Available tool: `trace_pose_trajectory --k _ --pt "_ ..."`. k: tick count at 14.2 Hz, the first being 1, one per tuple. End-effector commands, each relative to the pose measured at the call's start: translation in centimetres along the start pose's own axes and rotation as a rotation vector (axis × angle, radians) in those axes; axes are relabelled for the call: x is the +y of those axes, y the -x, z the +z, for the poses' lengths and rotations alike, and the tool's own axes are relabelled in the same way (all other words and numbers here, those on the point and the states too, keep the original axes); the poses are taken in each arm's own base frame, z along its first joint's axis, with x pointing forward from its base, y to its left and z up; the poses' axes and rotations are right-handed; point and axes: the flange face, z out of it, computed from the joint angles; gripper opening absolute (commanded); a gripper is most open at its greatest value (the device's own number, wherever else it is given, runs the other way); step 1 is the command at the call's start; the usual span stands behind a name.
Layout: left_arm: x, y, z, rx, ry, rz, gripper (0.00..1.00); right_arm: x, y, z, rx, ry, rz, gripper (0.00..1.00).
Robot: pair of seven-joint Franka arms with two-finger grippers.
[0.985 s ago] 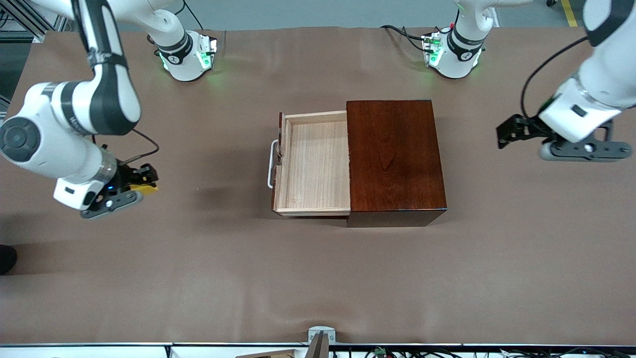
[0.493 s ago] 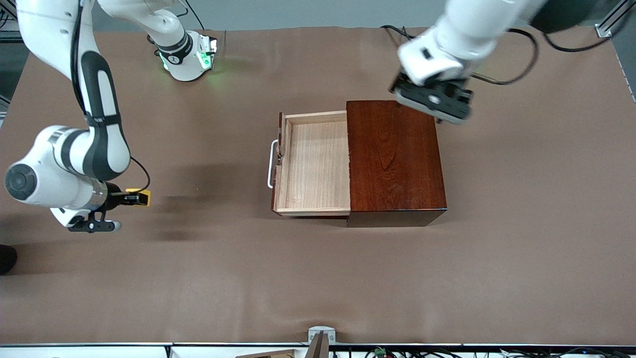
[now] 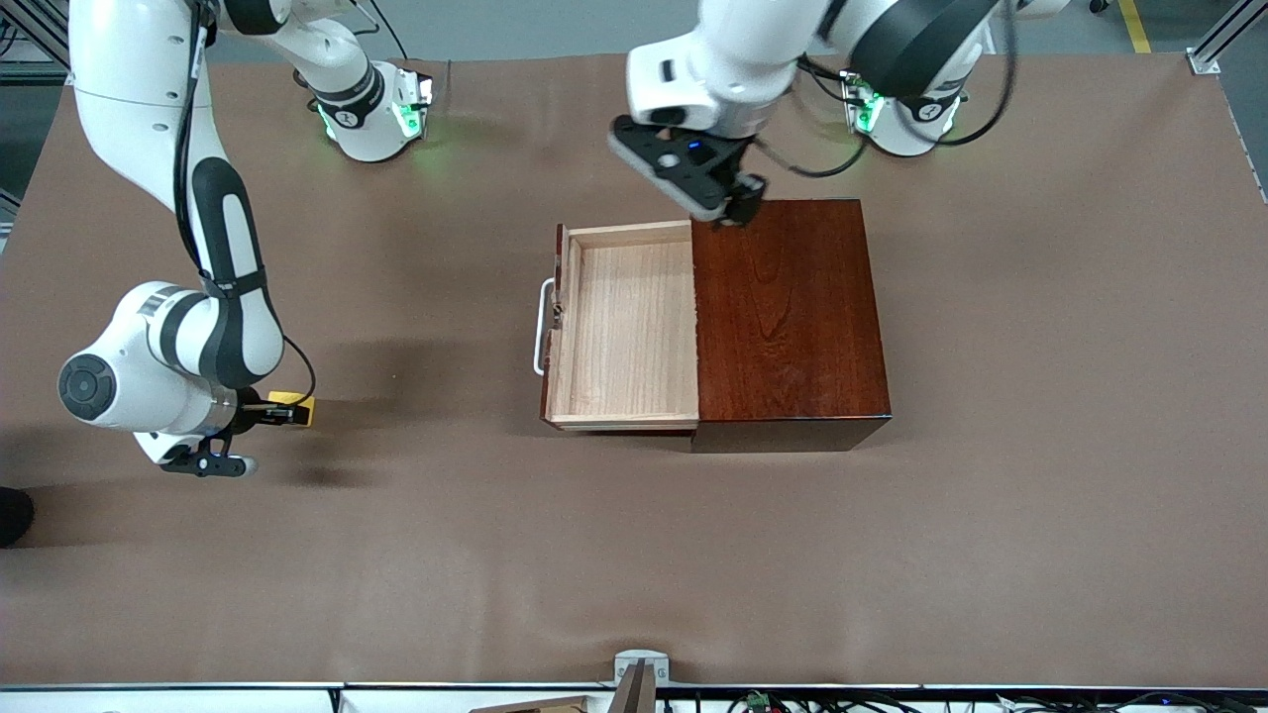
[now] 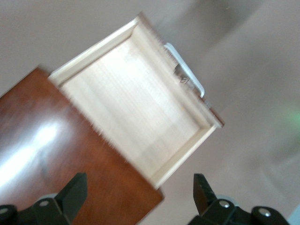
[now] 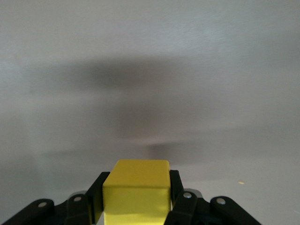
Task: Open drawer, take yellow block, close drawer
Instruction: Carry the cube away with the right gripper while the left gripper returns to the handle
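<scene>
Yellow block (image 5: 136,187) clenched in right hand (image 3: 277,411), low over tabletop (image 3: 634,555) at the right arm's end. Left hand (image 4: 140,187) released, over box (image 3: 783,307) edge by open drawer (image 3: 624,327). Go down to white handle (image 3: 541,327); push straight and slow.

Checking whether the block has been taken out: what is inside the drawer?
The drawer shows only bare wood; its part inside the box is hidden. The yellow block sits in the right gripper.

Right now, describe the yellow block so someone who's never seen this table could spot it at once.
Start at the dark box with its open drawer mid-table, then look toward the right arm's end. There the right gripper is shut on the yellow block, a small cube and the only bright yellow thing.
</scene>
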Motion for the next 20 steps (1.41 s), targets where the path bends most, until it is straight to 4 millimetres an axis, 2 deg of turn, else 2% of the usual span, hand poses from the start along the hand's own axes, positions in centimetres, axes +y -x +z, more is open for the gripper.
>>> trace_pose_trajectory --k 1,3,8,9,10,11,13,14,16,19,20 --pt "4.4 -3.6 3.5 0.064 0.021 0.119 1.00 1.3 -1.2 0.4 0.053 -0.059 0.006 0.00" --pt "5.8 -4.9 6.2 0.117 0.044 0.154 1.00 2.2 -1.6 1.2 0.076 -0.027 -0.018 0.00" --pt "8.6 -7.2 12.2 0.195 0.026 0.394 1.00 3.1 -2.2 0.8 0.121 0.035 -0.059 0.00" --pt "9.1 -7.5 13.3 0.201 0.010 0.437 1.00 3.3 -2.2 0.8 0.119 0.034 -0.056 0.29" --pt "9.6 -7.8 14.9 0.208 -0.009 0.479 1.00 3.4 -2.2 0.8 0.116 0.033 -0.055 0.69" --pt "10.2 -8.0 16.3 0.224 -0.023 0.508 1.00 3.4 -2.1 0.6 0.116 0.032 -0.055 1.00" --pt "10.5 -8.1 19.1 0.218 -0.068 0.553 1.00 3.1 -2.0 -0.6 0.120 0.028 -0.058 1.00" --pt "10.4 -8.1 20.6 0.209 -0.095 0.598 1.00 3.0 -1.9 -2.1 0.130 0.025 -0.058 1.00" --pt "10.0 -8.1 23.2 0.197 -0.105 0.630 1.00 2.5 -1.5 -5.8 0.145 0.019 -0.069 1.00" --pt "9.0 -8.2 26.6 0.185 -0.107 0.693 1.00 1.6 -0.6 -12.6 0.110 0.043 -0.113 1.00" --pt "9.0 -8.2 27.2 0.189 -0.105 0.695 1.00 1.4 -0.1 -14.4 0.101 0.043 -0.119 1.00"
